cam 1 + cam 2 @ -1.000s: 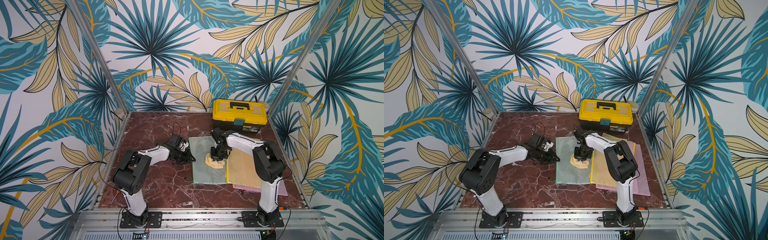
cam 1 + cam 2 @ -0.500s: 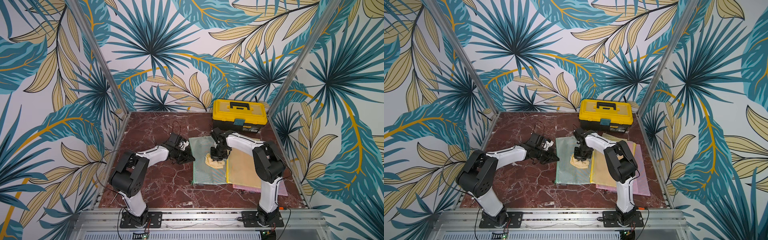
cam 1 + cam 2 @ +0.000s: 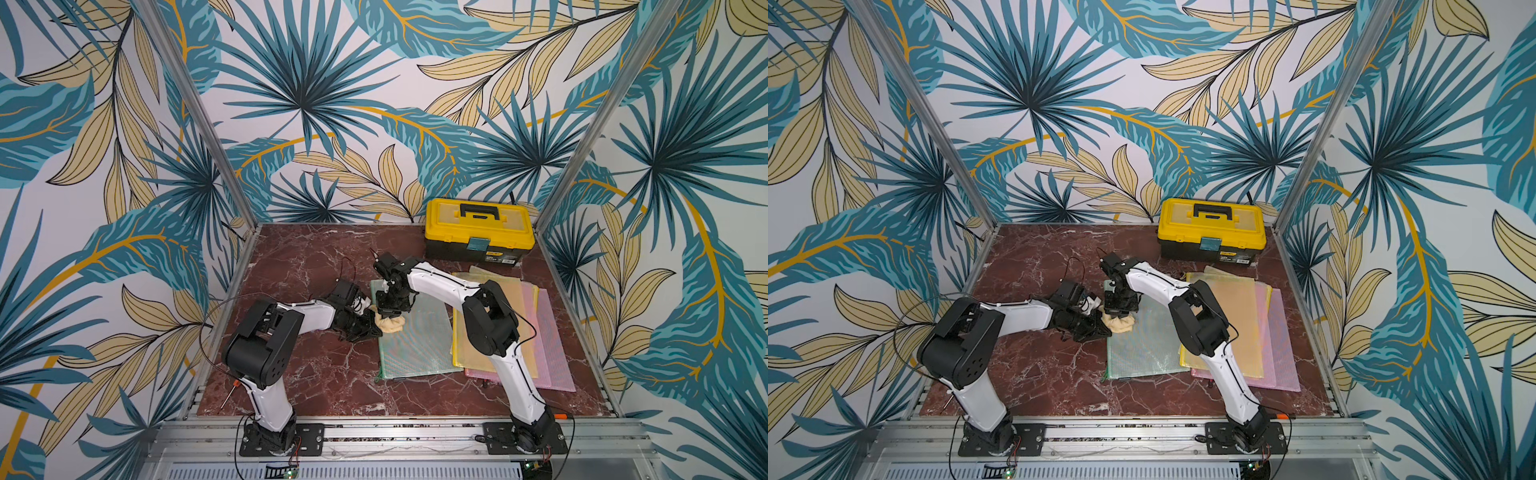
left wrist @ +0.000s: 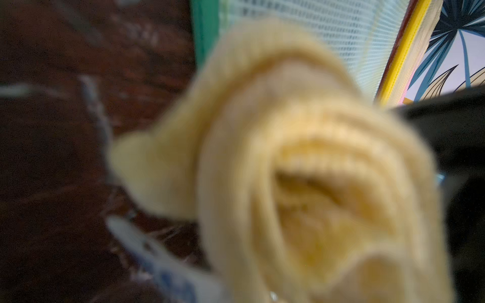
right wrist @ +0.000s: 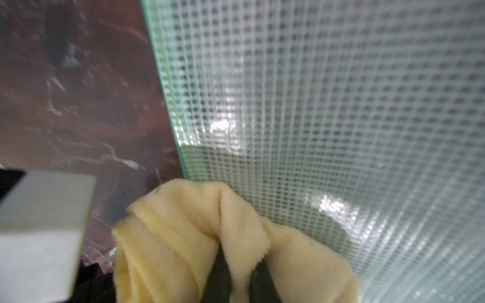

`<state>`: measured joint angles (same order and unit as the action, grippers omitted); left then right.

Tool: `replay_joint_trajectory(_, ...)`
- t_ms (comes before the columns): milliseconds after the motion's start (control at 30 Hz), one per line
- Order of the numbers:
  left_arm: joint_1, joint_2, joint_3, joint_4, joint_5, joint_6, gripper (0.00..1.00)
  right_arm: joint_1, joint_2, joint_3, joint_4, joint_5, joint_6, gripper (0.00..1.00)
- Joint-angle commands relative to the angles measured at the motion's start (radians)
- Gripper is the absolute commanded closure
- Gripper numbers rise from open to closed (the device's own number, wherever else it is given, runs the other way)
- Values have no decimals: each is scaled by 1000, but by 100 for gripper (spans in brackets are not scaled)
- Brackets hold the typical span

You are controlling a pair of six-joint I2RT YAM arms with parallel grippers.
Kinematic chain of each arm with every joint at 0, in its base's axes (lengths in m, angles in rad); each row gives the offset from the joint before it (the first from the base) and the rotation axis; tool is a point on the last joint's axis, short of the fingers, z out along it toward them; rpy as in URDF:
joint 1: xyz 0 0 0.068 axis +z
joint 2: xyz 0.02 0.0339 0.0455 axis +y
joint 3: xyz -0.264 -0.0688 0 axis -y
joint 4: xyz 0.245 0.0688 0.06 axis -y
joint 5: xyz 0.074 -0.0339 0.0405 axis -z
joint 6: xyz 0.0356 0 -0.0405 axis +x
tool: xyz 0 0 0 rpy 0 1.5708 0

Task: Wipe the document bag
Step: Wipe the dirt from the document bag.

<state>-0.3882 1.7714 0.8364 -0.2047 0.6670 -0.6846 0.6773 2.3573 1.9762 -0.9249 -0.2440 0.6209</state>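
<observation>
Right wrist view showed the right gripper (image 5: 237, 278) clamped on a bunched yellow cloth (image 5: 183, 236). The cloth sat at the edge of the green mesh document bag (image 5: 341, 105). Both top views had the bag flat on the marble table (image 3: 324, 374), mid-table. Its right edge met a yellow bag (image 3: 519, 299) lying over a pink bag (image 3: 552, 353), and a toolbox (image 3: 478, 230) stood behind by the back wall. Jaws of the left gripper (image 3: 368, 329) were closed, tip touching the cloth's left side; couldn't tell if it pinched fabric. Left wrist view was mostly blurred cloth.
</observation>
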Motion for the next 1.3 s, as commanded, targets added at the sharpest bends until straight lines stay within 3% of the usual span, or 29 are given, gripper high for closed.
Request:
replay_joint_trajectory(0, 17, -7, -46, -58, -61, 26, 100, -52, 98, 89, -54, 71, 29, 100)
replay_joint_trajectory(233, 24, -13, -70, -59, -52, 36, 100, -201, 218, 326, -255, 220, 4, 100)
replay_joint_trajectory(367, 28, -24, -76, -58, -52, 37, 100, -144, 189, 365, -271, 231, -21, 100)
replay_joint_trajectory(500, 38, -29, -69, -59, -57, 29, 100, -61, 178, 355, -215, 121, 17, 100)
replay_joint_trajectory(667, 63, -32, -75, -59, -43, 29, 100, -67, 101, 190, -134, 118, 46, 100)
replay_joint_trajectory(833, 93, -50, -96, -59, -42, 32, 100, -217, -103, -196, 4, 123, 39, 100)
replay_joint_trajectory(1000, 99, -55, -100, -59, -41, 28, 100, -312, -238, -370, 3, 199, 14, 100)
replay_joint_trajectory(1100, 99, -50, -88, -58, -43, 20, 100, -250, -252, -385, 40, 141, 39, 100)
replay_joint_trajectory(1267, 99, -32, -62, -59, -60, 7, 100, -45, -186, -339, 92, 64, 118, 100)
